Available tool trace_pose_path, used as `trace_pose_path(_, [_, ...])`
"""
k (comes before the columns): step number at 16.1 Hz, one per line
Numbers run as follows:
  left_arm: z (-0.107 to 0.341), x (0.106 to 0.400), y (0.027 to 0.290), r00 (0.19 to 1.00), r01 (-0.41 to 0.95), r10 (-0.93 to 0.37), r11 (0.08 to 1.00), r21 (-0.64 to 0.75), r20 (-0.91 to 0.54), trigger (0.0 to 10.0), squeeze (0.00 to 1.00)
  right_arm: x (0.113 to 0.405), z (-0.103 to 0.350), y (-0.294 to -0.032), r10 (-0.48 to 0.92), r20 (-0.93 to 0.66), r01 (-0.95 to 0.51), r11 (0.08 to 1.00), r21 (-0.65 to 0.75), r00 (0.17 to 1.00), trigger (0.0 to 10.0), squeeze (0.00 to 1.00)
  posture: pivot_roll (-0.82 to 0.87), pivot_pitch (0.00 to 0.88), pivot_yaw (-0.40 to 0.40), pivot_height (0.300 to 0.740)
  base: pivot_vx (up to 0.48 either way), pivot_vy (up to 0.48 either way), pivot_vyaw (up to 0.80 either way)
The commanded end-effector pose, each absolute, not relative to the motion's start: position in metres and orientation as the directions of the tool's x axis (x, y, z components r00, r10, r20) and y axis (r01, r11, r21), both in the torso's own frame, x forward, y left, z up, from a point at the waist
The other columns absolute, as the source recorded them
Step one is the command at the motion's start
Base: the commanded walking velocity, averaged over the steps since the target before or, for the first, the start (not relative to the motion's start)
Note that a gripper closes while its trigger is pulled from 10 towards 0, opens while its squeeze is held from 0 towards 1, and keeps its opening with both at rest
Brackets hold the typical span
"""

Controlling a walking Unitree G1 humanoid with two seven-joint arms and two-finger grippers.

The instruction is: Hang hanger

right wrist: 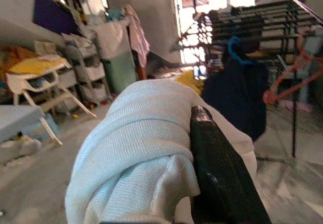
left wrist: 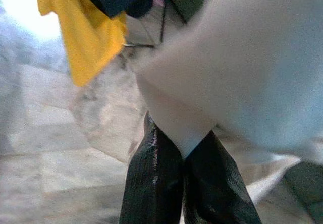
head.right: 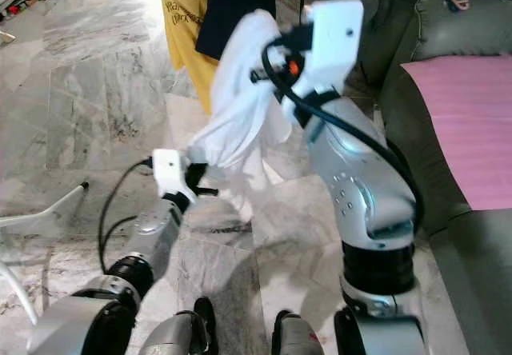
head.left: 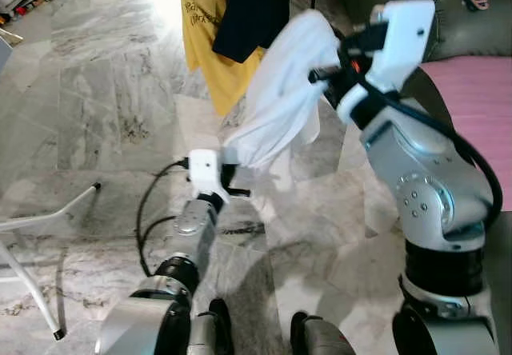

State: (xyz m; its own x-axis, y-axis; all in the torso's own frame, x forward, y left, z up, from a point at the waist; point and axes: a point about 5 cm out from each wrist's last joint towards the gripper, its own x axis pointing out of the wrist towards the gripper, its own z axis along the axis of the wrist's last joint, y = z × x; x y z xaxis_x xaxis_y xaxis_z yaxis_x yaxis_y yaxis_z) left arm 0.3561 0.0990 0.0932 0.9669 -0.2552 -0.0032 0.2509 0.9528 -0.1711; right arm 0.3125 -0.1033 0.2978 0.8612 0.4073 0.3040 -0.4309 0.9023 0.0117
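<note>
A white garment [head.left: 280, 99] hangs stretched between the robot's two grippers above a grey marble floor [head.left: 96, 123]. The right gripper [head.left: 324, 73], raised high on its silver arm, grips the upper end of the cloth; in the right wrist view the knitted fabric [right wrist: 136, 148] bunches over one black finger [right wrist: 219, 178], and the fingers look closed on it, though the second finger is hidden. Lower and nearer, the left gripper [head.left: 232, 181] holds the garment's bottom corner: the left wrist view shows its two black fingers [left wrist: 151, 178] pinched together on a tongue of white cloth [left wrist: 181, 128].

No hanger can be made out in the white garment from these views. Farther off, beyond the cloth, a yellow shirt [head.left: 210, 43] and a dark navy garment [head.left: 252, 11] hang side by side, overlapping. The right wrist view shows the navy garment [right wrist: 237, 93] on a blue hanger [right wrist: 236, 47] at a black drying rack [right wrist: 282, 27], with an orange hanger [right wrist: 298, 72] hanging empty beside it. On the right stands a dark green sofa [head.left: 464, 27] with a pink cloth [head.left: 480, 107] spread over it. A white frame's legs [head.left: 40, 235] stand at the near left.
</note>
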Motion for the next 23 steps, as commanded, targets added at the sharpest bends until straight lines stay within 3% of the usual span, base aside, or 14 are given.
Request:
trace_pose_path(1, [0.111, 0.364, 0.106, 0.969, 0.241, -0.234, 0.964, -0.108, 0.075, 0.0, 0.00, 0.311, 0.288, -0.115, 0.368, 0.294, -0.380, 0.925, -0.017, 0.882, 0.0, 0.00, -0.25, 0.228, 0.063, 0.740, 0.000, 0.000, 0.00])
trace_pose_path(3, [0.123, 0.367, 0.110, 0.963, 0.249, -0.239, 0.966, -0.075, 0.127, 0.0, 0.00, 0.314, 0.275, -0.125, 0.313, 0.256, -0.312, 0.949, -0.043, 0.915, 0.0, 0.00, -0.25, 0.231, 0.066, 0.740, 0.000, 0.000, 0.00])
trace_pose_path(4, [0.136, 0.369, 0.116, 0.947, 0.268, -0.257, 0.963, -0.032, 0.192, 0.0, 0.00, 0.320, 0.254, -0.141, 0.208, 0.202, -0.188, 0.976, -0.111, 0.957, 0.0, 0.00, -0.24, 0.239, 0.073, 0.740, 0.000, 0.000, 0.00])
trace_pose_path(7, [0.151, 0.368, 0.125, 0.927, 0.272, -0.269, 0.962, 0.024, 0.263, 0.0, 0.00, 0.324, 0.224, -0.151, 0.122, 0.135, -0.089, 0.969, -0.229, 0.983, 0.0, 0.00, -0.22, 0.253, 0.084, 0.740, 0.000, 0.000, 0.00])
trace_pose_path(9, [0.157, 0.370, 0.125, 0.924, 0.289, -0.292, 0.956, 0.046, 0.248, 0.0, 0.00, 0.326, 0.206, -0.157, 0.065, 0.097, -0.026, 0.933, -0.359, 0.993, 0.0, 0.00, -0.21, 0.261, 0.090, 0.740, 0.000, 0.000, 0.00])
trace_pose_path(10, [0.164, 0.372, 0.127, 0.919, 0.299, -0.306, 0.952, 0.065, 0.249, 0.0, 0.00, 0.328, 0.195, -0.166, 0.013, 0.112, 0.048, 0.850, -0.524, 0.994, 0.0, 0.00, -0.20, 0.268, 0.094, 0.740, 0.000, 0.000, 0.00])
trace_pose_path(12, [0.173, 0.373, 0.132, 0.917, 0.289, -0.297, 0.955, 0.068, 0.265, 0.0, 0.00, 0.330, 0.177, -0.175, -0.042, 0.044, 0.059, 0.818, -0.572, 0.998, 0.0, 0.00, -0.19, 0.278, 0.097, 0.740, 0.000, 0.000, 0.00])
trace_pose_path(13, [0.174, 0.373, 0.133, 0.917, 0.286, -0.294, 0.956, 0.070, 0.270, 0.0, 0.00, 0.330, 0.174, -0.175, -0.041, 0.031, 0.051, 0.790, -0.611, 0.999, 8.0, 0.00, -0.18, 0.279, 0.097, 0.740, 0.000, 0.000, 0.00])
trace_pose_path(14, [0.181, 0.374, 0.135, 0.916, 0.269, -0.278, 0.960, 0.072, 0.290, 0.0, 0.00, 0.329, 0.168, -0.176, -0.042, 0.013, 0.041, 0.795, -0.605, 0.999, 10.0, 0.00, -0.18, 0.282, 0.100, 0.740, 0.000, 0.000, 0.00])
trace_pose_path(17, [0.204, 0.373, 0.139, 0.897, 0.210, -0.224, 0.975, 0.078, 0.382, 0.0, 0.00, 0.329, 0.162, -0.177, -0.045, 0.025, 0.050, 0.770, -0.637, 0.999, 10.0, 0.00, -0.18, 0.285, 0.104, 0.740, 0.000, 0.000, 0.00])
trace_pose_path(21, [0.214, 0.374, 0.141, 0.893, 0.171, -0.209, 0.977, 0.130, 0.399, 0.0, 0.00, 0.328, 0.145, -0.186, -0.066, -0.025, 0.024, 0.648, -0.761, 0.997, 10.0, 0.00, -0.17, 0.292, 0.111, 0.740, 0.000, 0.000, 0.00])
trace_pose_path(22, [0.215, 0.374, 0.143, 0.897, 0.159, -0.198, 0.979, 0.129, 0.395, 0.0, 0.00, 0.326, 0.139, -0.187, -0.049, -0.059, -0.013, 0.651, -0.759, 0.997, 10.0, 1.00, -0.16, 0.294, 0.113, 0.740, 0.000, 0.000, 0.00])
trace_pose_path(23, [0.216, 0.375, 0.145, 0.904, 0.142, -0.177, 0.983, 0.117, 0.390, 0.0, 0.00, 0.324, 0.129, -0.186, -0.019, -0.111, -0.074, 0.634, -0.770, 0.994, 10.0, 1.00, -0.16, 0.294, 0.114, 0.740, 0.000, 0.000, 0.00])
